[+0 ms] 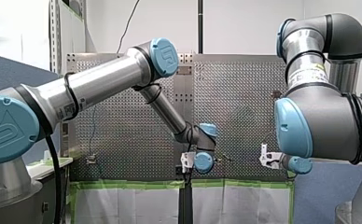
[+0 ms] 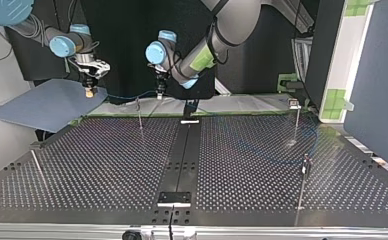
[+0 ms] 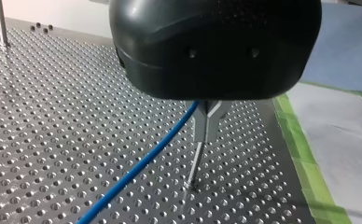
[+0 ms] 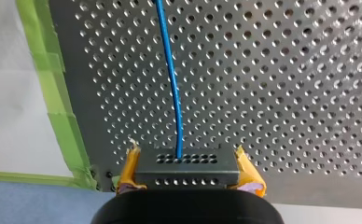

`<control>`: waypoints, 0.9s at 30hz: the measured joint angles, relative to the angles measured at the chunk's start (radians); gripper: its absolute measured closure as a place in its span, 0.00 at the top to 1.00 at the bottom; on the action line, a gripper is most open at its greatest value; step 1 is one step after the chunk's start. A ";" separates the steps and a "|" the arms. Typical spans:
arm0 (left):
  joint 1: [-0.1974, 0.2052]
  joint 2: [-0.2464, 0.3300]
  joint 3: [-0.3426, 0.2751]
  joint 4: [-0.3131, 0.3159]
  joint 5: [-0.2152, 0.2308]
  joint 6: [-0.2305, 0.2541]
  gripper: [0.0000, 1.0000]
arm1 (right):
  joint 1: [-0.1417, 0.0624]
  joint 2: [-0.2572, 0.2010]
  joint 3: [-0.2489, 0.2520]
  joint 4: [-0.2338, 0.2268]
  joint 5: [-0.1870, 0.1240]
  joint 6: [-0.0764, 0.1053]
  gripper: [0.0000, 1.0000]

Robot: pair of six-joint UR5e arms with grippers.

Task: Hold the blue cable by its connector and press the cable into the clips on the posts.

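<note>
In the right wrist view my right gripper [image 4: 186, 179] is shut on the black connector [image 4: 186, 166], with a yellow pad on each side. The blue cable [image 4: 171, 79] leaves the connector and runs ahead over the perforated table. In the top view the blue cable [image 2: 124, 95] stretches from my right gripper [image 2: 88, 92] past a thin post [image 2: 139, 114] to my left gripper [image 2: 159, 95]. In the left wrist view my left gripper [image 3: 206, 128] has its metal fingers pinched on the blue cable [image 3: 137, 170]. A post [image 3: 194, 168] stands just below them.
More thin posts stand on the table: one with a clip [image 2: 295, 106] at the top view's right, another [image 2: 304, 175] nearer the camera, and one [image 2: 38, 167] at the left. Green tape [image 3: 305, 163] edges the table, with a blue sheet [image 2: 42, 105] beyond.
</note>
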 joint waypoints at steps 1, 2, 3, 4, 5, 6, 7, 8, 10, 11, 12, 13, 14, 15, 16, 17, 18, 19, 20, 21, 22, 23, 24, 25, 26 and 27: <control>0.000 0.000 0.003 -0.001 0.003 0.000 0.00 | -0.002 0.000 -0.004 0.001 0.000 0.002 0.00; 0.001 0.000 0.006 -0.002 0.007 0.000 0.00 | -0.004 0.000 -0.008 0.003 0.000 0.004 0.00; 0.002 -0.001 0.008 -0.002 0.009 0.000 0.00 | -0.005 0.000 -0.012 0.007 0.000 0.006 0.00; 0.003 -0.002 0.012 -0.003 0.010 0.000 0.00 | -0.006 0.000 -0.015 0.008 0.000 0.007 0.00; 0.005 -0.007 0.018 -0.005 0.012 -0.001 0.00 | -0.007 0.000 -0.018 0.010 0.001 0.008 0.00; 0.006 -0.011 0.023 -0.006 0.014 -0.001 0.00 | -0.007 0.000 -0.020 0.010 0.001 0.009 0.00; 0.007 -0.016 0.029 -0.009 0.016 -0.002 0.00 | -0.008 0.000 -0.021 0.011 0.001 0.009 0.00; 0.008 -0.024 0.039 -0.013 0.017 -0.002 0.00 | -0.008 0.000 -0.021 0.010 0.001 0.009 0.00; 0.009 -0.035 0.052 -0.017 0.019 -0.003 0.00 | -0.008 0.001 -0.023 0.010 0.002 0.010 0.00; 0.011 -0.042 0.061 -0.018 0.021 -0.005 0.00 | -0.008 0.001 -0.023 0.010 0.002 0.010 0.00; 0.012 -0.048 0.068 -0.019 0.022 -0.006 0.00 | -0.008 0.001 -0.024 0.010 0.002 0.009 0.00; 0.014 -0.054 0.074 -0.021 0.023 -0.008 0.00 | -0.008 0.001 -0.024 0.010 0.002 0.008 0.00; 0.017 -0.061 0.083 -0.025 0.024 -0.010 0.00 | -0.008 0.001 -0.024 0.010 0.001 0.007 0.00; 0.021 -0.066 0.088 -0.028 0.025 -0.012 0.00 | -0.008 0.001 -0.024 0.010 0.001 0.006 0.00; 0.024 -0.069 0.092 -0.029 0.026 -0.014 0.00 | -0.008 0.001 -0.024 0.010 0.001 0.006 0.00; 0.028 -0.073 0.097 -0.029 0.028 -0.016 0.00 | -0.007 0.001 -0.024 0.010 0.001 0.006 0.00; 0.031 -0.074 0.101 -0.029 0.031 -0.017 0.00 | -0.006 0.001 -0.025 0.009 0.002 0.005 0.00; 0.033 -0.076 0.106 -0.028 0.033 -0.018 0.00 | -0.006 0.001 -0.025 0.009 0.002 0.005 0.00; 0.035 -0.077 0.112 -0.028 0.035 -0.018 0.00 | -0.005 0.001 -0.025 0.009 0.002 0.004 0.00; 0.037 -0.078 0.115 -0.027 0.036 -0.019 0.00 | -0.005 0.002 -0.025 0.009 0.002 0.003 0.00; 0.038 -0.079 0.118 -0.027 0.037 -0.019 0.00 | -0.005 0.002 -0.025 0.010 0.001 0.003 0.00; 0.040 -0.079 0.120 -0.027 0.038 -0.019 0.00 | -0.004 0.002 -0.026 0.010 0.001 0.003 0.00; 0.042 -0.080 0.121 -0.027 0.039 -0.019 0.00 | -0.004 0.002 -0.026 0.010 0.002 0.003 0.00; 0.043 -0.080 0.122 -0.027 0.039 -0.019 0.00 | -0.004 0.002 -0.027 0.009 0.004 0.003 0.00; 0.045 -0.080 0.123 -0.027 0.039 -0.019 0.00 | -0.005 0.002 -0.028 0.009 0.007 0.003 0.00; 0.046 -0.080 0.125 -0.027 0.039 -0.019 0.00 | -0.006 0.002 -0.029 0.007 0.011 0.004 0.00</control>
